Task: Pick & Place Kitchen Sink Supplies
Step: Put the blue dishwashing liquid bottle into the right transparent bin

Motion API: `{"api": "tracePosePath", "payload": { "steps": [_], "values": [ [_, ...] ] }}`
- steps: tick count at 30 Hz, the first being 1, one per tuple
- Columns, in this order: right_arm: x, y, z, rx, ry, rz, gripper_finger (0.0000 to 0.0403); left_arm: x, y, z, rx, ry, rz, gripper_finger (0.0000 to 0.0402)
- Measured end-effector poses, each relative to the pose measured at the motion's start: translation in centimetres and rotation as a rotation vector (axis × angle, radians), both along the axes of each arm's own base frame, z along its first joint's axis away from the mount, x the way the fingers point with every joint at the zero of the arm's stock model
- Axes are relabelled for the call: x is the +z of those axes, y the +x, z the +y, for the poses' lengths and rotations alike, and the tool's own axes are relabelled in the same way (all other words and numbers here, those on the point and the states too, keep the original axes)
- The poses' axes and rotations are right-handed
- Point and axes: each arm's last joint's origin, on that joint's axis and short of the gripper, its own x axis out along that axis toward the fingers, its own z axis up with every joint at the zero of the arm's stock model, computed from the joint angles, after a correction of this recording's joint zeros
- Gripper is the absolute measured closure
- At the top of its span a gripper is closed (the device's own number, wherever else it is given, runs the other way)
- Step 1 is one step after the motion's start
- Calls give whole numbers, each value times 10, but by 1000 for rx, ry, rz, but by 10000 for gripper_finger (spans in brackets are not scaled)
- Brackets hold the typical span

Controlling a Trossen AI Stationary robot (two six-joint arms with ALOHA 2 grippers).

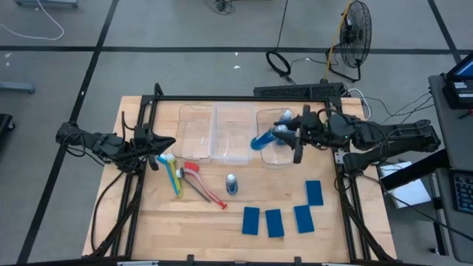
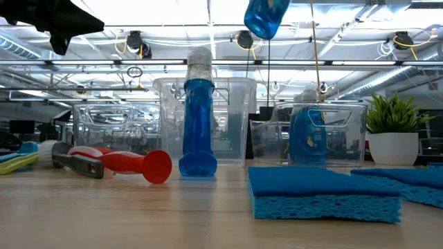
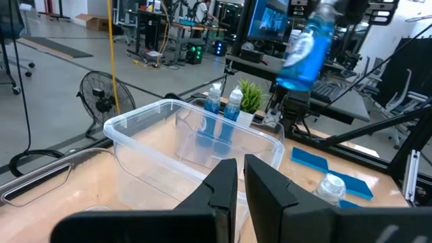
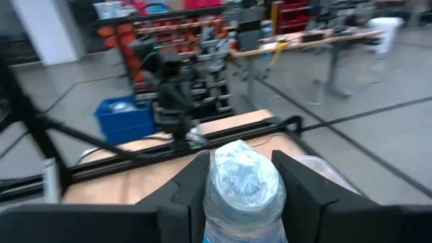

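Right hand [image 1: 290,133] grips bottle [image 1: 267,137] above right bin's [image 1: 275,159] rim.

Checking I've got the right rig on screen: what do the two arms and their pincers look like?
Both arms are dark, nearly black, jointed links with black cables along them. The left pincer has two blocky, matte black fingers. The right pincer has the same broad, angular black fingers. No markings show.

Four flat blue sponges [image 1: 283,216] lie near the desk's front right. One blue-and-white bottle [image 1: 232,184] stands upright mid-desk; another [image 1: 264,140] hangs tilted above the right bin. Red [image 1: 205,185] and yellow-green brushes [image 1: 172,174] lie left.
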Motion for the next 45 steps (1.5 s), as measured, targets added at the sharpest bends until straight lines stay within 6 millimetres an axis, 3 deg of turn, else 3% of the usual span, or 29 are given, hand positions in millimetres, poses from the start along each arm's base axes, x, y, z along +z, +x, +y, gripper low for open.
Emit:
{"api": "tracePosePath", "payload": {
  "steps": [17, 28, 45],
  "values": [
    [0, -5, -10, -400, 48, -43, 278, 0, 0, 0, 0, 0, 0, 369],
    [1, -10, -3, -589, 37, -72, 277, 0, 0, 0, 0, 0, 0, 369],
    [-1, -11, 1, -641, 41, -74, 277, 0, 0, 0, 0, 0, 0, 369]
  ]
}}
